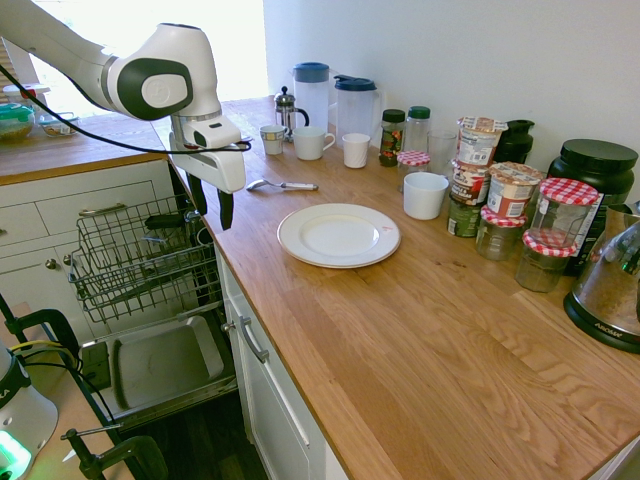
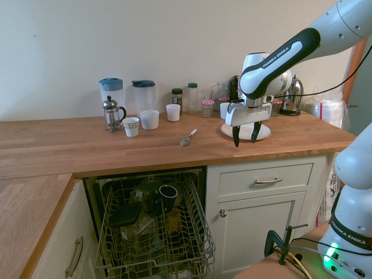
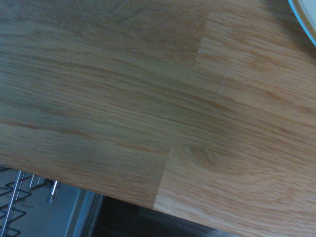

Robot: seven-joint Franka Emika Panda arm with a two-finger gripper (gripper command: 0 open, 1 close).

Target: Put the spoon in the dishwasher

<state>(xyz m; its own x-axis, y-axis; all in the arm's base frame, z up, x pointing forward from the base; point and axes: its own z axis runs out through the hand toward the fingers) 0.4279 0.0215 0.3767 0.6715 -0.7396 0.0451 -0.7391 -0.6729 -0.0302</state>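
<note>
1. Spoon [image 1: 281,185] lying flat on the wooden counter [image 1: 420,330], bowl toward the counter's front edge, handle pointing toward the mugs; also visible in the second exterior view [image 2: 188,138], apart from everything around it.
2. Gripper [image 1: 212,205] hanging above the counter's front edge, near the white plate [image 1: 339,235] and short of the spoon; jaws released, spread apart, holding nothing, dark fingers pointing down [image 2: 244,135].
3. Dishwasher [image 2: 154,232] open below the counter, dark wire rack pulled out, flat grey door panel [image 1: 160,362] folded down beneath it.
4. In the rack: a dark cup [image 2: 168,195] and some dark items too hard to make out.
5. Along the back of the counter: French press [image 2: 111,113], two blue-lidded jugs, white mugs [image 1: 312,142], and a cluster of jars with red-checked lids [image 1: 560,210].
6. Wrist view: blurred wood grain of the counter, a sliver of the plate's rim [image 3: 306,17] in one corner, a bit of wire rack [image 3: 15,202] past the counter's edge.
</note>
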